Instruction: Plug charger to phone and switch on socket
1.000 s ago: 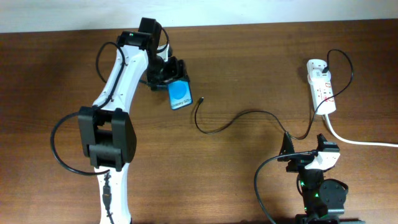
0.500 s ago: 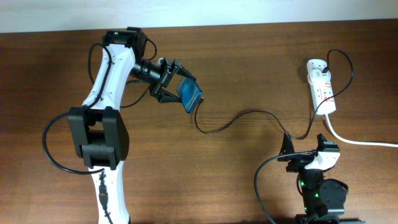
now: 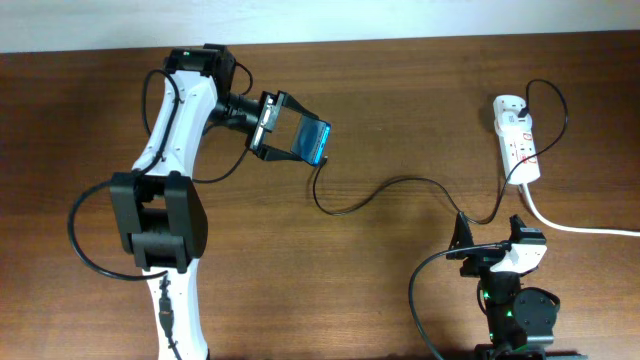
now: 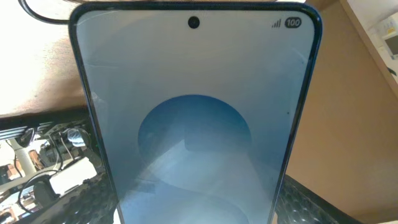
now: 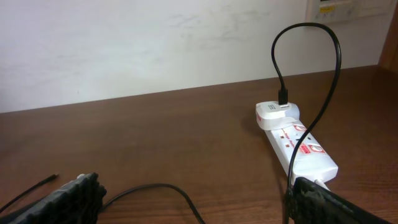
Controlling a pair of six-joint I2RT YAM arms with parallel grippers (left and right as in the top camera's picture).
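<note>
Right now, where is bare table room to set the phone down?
Bare wood lies below the charger, between the left arm and right gripper, and above it toward the socket. Crowded: around the socket and white cord.

Table (image 3: 400,90): dark brown wood.
Socket (image 3: 517,138): lies flat on it.
Charger (image 3: 400,180): snakes left from the Socket.
White cord (image 3: 570,226): trails right of the Socket.

The phone (image 3: 313,144) sits in the left gripper (image 3: 298,139) at left, the charger (image 3: 410,179) trails rightward across the desk (image 3: 400,90) to the socket (image 3: 517,138), behind the right gripper (image 3: 497,246).
</note>
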